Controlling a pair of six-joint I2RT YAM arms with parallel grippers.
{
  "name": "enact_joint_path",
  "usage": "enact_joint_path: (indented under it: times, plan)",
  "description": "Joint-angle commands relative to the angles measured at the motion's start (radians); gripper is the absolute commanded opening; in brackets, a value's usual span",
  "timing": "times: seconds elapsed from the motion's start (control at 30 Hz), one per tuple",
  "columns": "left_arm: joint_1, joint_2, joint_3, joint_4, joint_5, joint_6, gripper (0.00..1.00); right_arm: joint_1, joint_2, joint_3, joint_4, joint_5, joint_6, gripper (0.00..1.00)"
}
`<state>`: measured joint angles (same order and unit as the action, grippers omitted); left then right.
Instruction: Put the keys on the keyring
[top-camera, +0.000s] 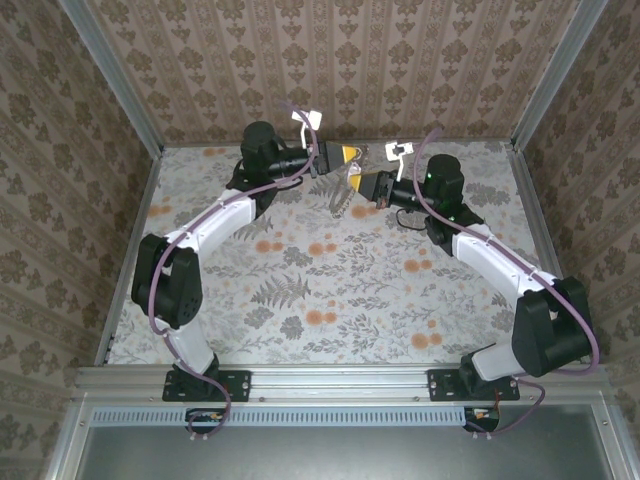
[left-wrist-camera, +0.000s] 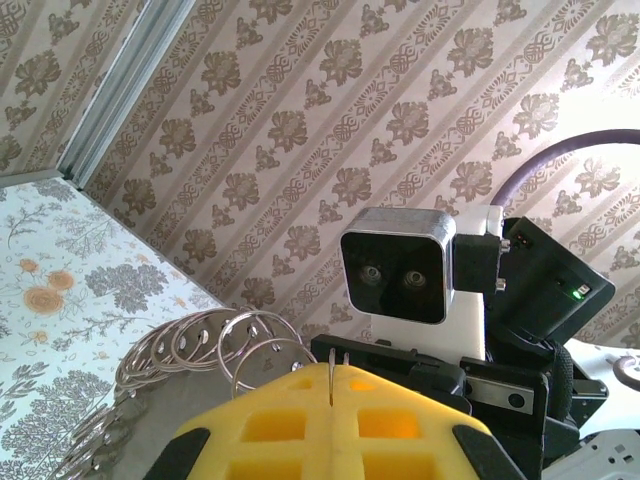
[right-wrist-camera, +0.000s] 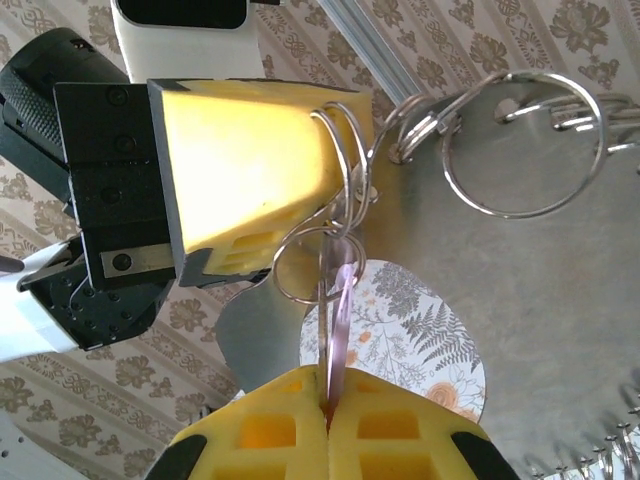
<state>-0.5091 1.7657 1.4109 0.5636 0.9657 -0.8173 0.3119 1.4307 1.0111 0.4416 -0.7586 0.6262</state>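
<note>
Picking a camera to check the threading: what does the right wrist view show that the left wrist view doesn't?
Right wrist: the purplish key, pinched in the right gripper, reaching up to the rings. Left wrist: the right arm's camera, lenses facing this way. Both: the keyring, held in the left gripper.

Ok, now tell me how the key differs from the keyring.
The key is one flat purplish sliver; the keyring is a grey metal plate with silvery wire loops along its rim. The key stands pinched in the right end effector; the keyring is pinched by the left end effector and trails away from it. Both are thin metal, each clamped between yellow pads.
</note>
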Motion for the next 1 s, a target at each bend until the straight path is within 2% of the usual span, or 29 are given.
enact_joint_path:
  times: [0.0, 0.03, 0.1, 0.4, 0.57, 0.97]
  plan:
    - [0.004, -0.057, -0.014, 0.105, -0.063, -0.04, 0.0, 0.012, -0.028, 0.015, -0.04, -0.001, -0.007, 0.23]
    - [0.004, -0.058, -0.021, 0.113, -0.074, -0.045, 0.0, 0.008, -0.034, 0.007, -0.054, 0.008, -0.012, 0.3]
    - [0.006, -0.06, -0.029, 0.13, -0.087, -0.061, 0.0, -0.005, -0.083, -0.005, -0.079, 0.02, -0.014, 0.36]
    - [0.011, -0.055, -0.053, 0.195, -0.136, -0.135, 0.0, -0.041, -0.196, -0.026, -0.055, 0.096, 0.056, 0.4]
    - [0.011, -0.055, -0.062, 0.214, -0.173, -0.166, 0.0, -0.04, -0.133, 0.023, 0.063, 0.169, 0.177, 0.4]
    - [0.011, -0.048, -0.079, 0.25, -0.199, -0.212, 0.0, -0.042, 0.074, 0.121, 0.276, 0.186, 0.313, 0.38]
